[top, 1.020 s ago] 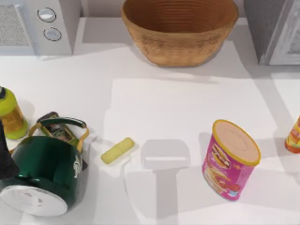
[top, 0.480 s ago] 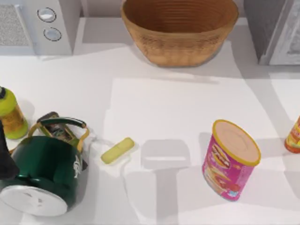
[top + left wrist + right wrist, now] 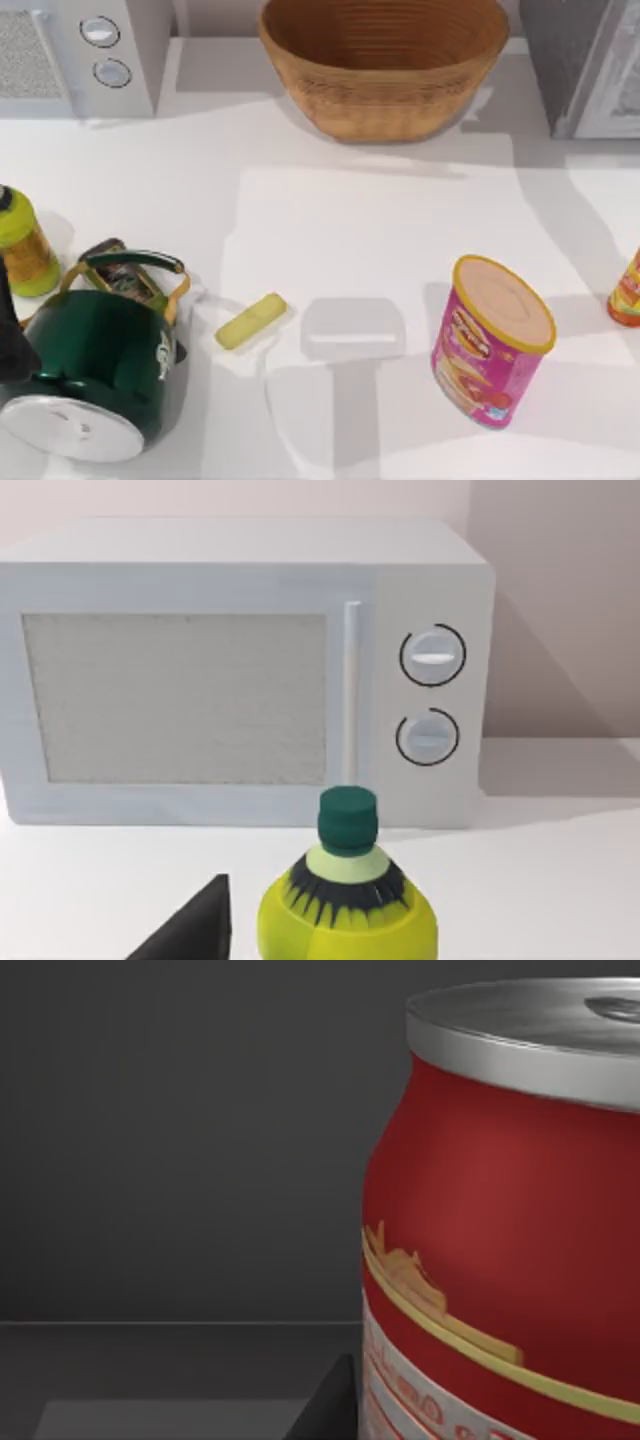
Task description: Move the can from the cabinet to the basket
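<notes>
Bunch of clutter: white microwave (image 3: pixel 85 55) far left corner, green kettle (image 3: pixel 95 375) near left, yellow-green bottle (image 3: pixel 22 245) beside it, pink canister (image 3: pixel 490 340) toward the right, orange bottle (image 3: pixel 626 292) at right edge.

The left arm (image 3: pixel 12 335) shows as a dark shape at the nine o'clock edge of the top view, low and parked; one dark fingertip (image 3: pixel 190 930) of its gripper juts into the left wrist view; the right wrist view shows a dark fingertip (image 3: pixel 330 1405) of the right gripper at its lower edge, close against a red surface.
</notes>
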